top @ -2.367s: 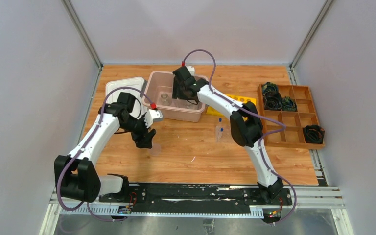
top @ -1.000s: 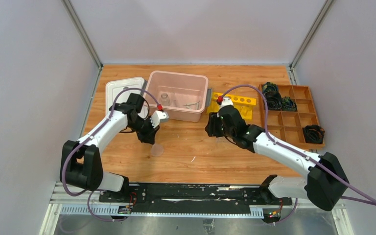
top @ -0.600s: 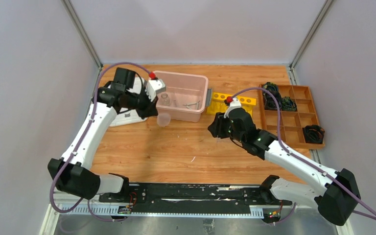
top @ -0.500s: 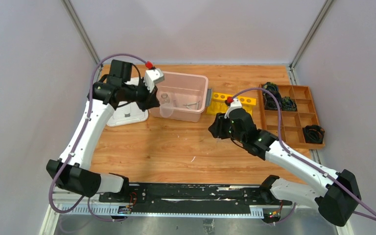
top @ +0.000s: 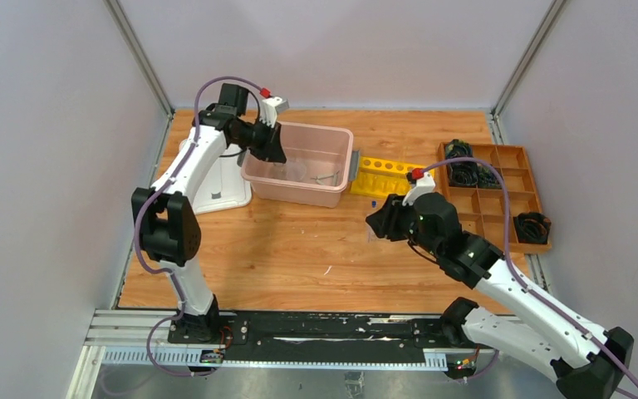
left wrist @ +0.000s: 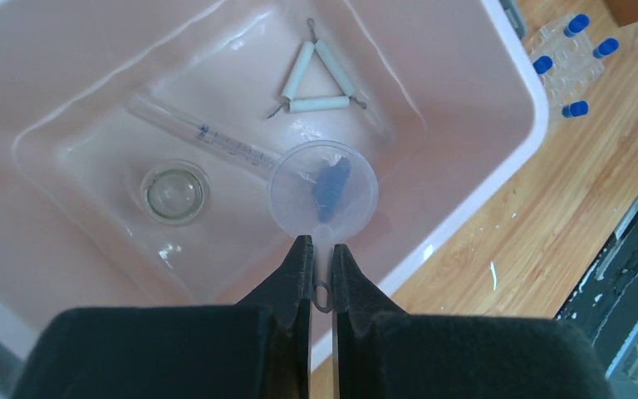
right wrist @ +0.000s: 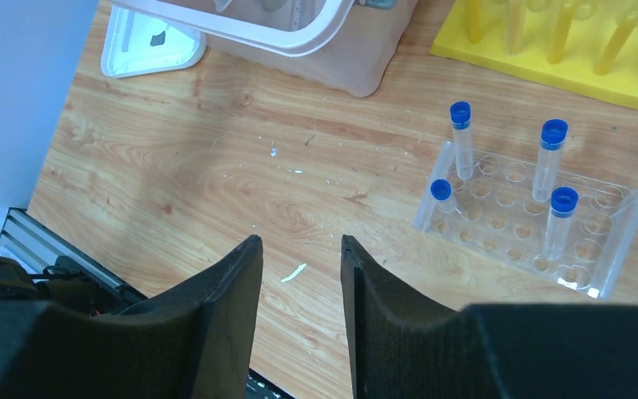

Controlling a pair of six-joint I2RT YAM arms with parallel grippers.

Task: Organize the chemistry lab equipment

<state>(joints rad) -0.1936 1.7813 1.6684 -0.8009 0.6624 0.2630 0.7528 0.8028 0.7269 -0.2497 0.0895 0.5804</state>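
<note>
A clear funnel (left wrist: 295, 187) is being held by its stem in the left hand (left wrist: 321, 249), whose fingers are being pressed together on the thin stem. It is being hung over the inside of the pink tub (left wrist: 473, 108), close to the near wall. The step in hand is being judged as setting this funnel down in the tub. For that to be done well, the funnel is best being lowered straight and level until its wide mouth is being carried by the tub floor, and only then being let go. The glass tube (left wrist: 199, 131) is lying just beside the drop spot and is to be avoided, as are the beaker (left wrist: 174, 189) and the white triangle (left wrist: 317, 80). A small blue piece (left wrist: 331, 186) is being seen through the held funnel; whether it is lying inside or beneath cannot be told. The right hand (right wrist: 301, 243), fingers apart and holding nothing, is being hovered above the worktop (right wrist: 216, 166), with the clear rack (right wrist: 532, 233) and its blue-capped tubes (right wrist: 462, 145) standing near, off to the side and apart from the fingers.
</note>
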